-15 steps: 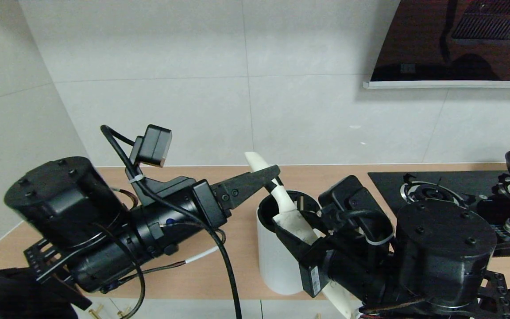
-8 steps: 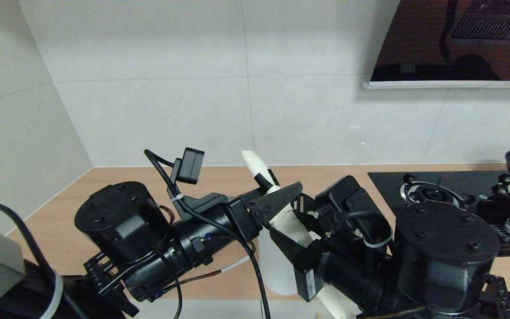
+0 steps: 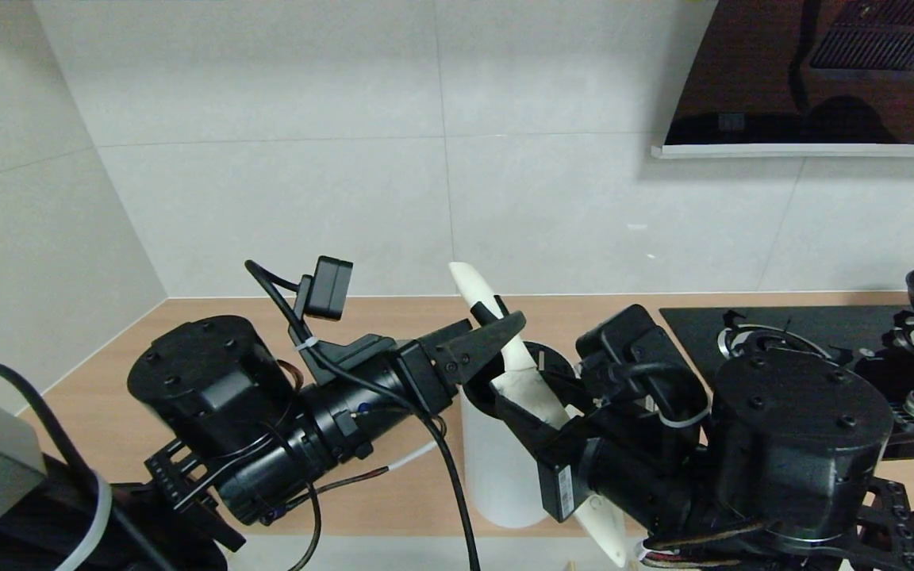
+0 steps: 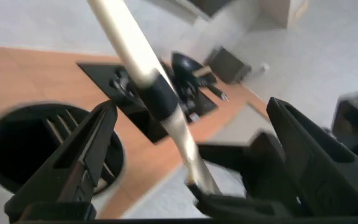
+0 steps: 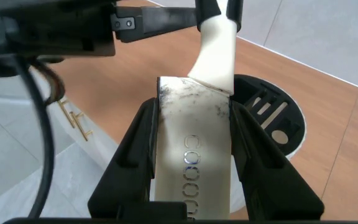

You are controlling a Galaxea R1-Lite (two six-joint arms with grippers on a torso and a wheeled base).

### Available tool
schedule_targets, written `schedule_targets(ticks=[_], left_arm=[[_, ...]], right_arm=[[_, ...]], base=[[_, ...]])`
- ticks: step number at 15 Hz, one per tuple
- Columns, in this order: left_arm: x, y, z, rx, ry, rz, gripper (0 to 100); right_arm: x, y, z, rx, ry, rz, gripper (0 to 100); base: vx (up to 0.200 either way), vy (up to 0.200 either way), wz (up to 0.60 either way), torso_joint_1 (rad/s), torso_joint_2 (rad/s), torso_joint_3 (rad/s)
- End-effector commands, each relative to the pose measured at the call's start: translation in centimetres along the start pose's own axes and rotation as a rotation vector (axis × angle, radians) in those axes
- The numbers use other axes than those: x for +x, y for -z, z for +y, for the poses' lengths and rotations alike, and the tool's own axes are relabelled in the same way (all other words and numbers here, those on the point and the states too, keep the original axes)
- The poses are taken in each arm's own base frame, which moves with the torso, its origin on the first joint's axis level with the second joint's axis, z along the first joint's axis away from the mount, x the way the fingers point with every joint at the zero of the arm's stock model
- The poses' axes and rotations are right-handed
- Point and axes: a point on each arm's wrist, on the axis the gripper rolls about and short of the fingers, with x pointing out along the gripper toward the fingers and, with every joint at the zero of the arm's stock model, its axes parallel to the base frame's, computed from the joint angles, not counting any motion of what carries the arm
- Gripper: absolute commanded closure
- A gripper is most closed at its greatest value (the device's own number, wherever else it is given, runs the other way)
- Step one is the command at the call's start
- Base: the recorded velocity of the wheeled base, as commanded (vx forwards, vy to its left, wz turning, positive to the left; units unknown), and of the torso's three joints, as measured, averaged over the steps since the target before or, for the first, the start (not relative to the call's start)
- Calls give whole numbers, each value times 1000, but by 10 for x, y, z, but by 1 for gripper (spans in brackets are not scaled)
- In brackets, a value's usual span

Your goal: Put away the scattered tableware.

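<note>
On the wooden counter point(image 3: 187, 333) stands the white holder point(image 3: 497, 476). Above its mouth the right gripper point(image 3: 536, 392) is clamped on the flat end of the white utensil point(image 3: 473, 289), handle angled up, probably for a handover. The left gripper point(image 3: 501, 317) straddles the handle. The left wrist view shows its jaws spread wide and not touching, which the head view hides.
</note>
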Motion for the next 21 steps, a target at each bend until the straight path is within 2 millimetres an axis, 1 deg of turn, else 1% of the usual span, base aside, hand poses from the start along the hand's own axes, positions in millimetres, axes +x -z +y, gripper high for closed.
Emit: schedule_targets(ticks=[1,6,10,17,18,21], left_arm=[[1,1,2,-1,-3,1,0],[4,2,-1,2,20,-12,0],[5,9,-3,-5,28,7,0],[5,8,-2,-3,23,3,0],[5,8,-2,-3,23,3,100],[5,8,-2,-4,25,3,100]], right_arm=[[-2,-1,1,1,-7,-5,100],[-5,3,8,-1,-39,9,100],[-6,4,11,23,-62,12,100],[-7,6,11,18,-62,19,100],[-8,5,10,18,-62,18,100],[-8,5,11,16,-63,19,100]], base=[[0,0,0,0,0,0],[0,0,0,0,0,0],[0,0,0,0,0,0],[0,0,0,0,0,0],[0,0,0,0,0,0],[0,0,0,0,0,0]])
